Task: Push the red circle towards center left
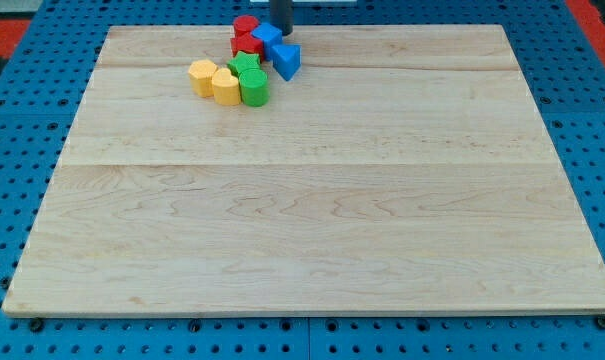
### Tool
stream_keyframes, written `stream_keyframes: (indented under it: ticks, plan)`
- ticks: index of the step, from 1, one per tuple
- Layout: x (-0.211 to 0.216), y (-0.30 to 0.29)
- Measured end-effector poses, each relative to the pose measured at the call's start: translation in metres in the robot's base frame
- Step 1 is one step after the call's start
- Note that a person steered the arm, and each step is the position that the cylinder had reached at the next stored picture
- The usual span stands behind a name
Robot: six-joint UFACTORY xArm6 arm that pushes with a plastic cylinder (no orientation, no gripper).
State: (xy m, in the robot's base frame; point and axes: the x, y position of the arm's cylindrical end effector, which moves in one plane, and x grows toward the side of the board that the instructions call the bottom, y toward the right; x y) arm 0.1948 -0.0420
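My tip (281, 31), a bare rod grasping nothing, stands at the wooden board's (312, 230) top edge, seemingly touching the blue cube (267, 39). The red circular block (245, 26) sits just left of it in the cluster, so the push towards centre left looks barely begun.

All blocks crowd the bench's (312, 240) top edge: red circle (245, 25) hemmed by the red block (246, 44) and blue cube (266, 38); the rest lies open.

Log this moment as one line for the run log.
my tip: view's top, behind blue cube | red circle: top of block cluster, left of tip | push: not yet done
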Motion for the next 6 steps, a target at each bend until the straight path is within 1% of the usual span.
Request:
stream_keyframes:
  ticks: [1,2,3,4,5,6]
  plan:
    - [-0.001,-0.005]
    - [0.014,-0.034]
    - [0.017,-0.057]
    - [0.005,-0.044]
    - [-0.003,-0.07]
    - [0.001,-0.114]
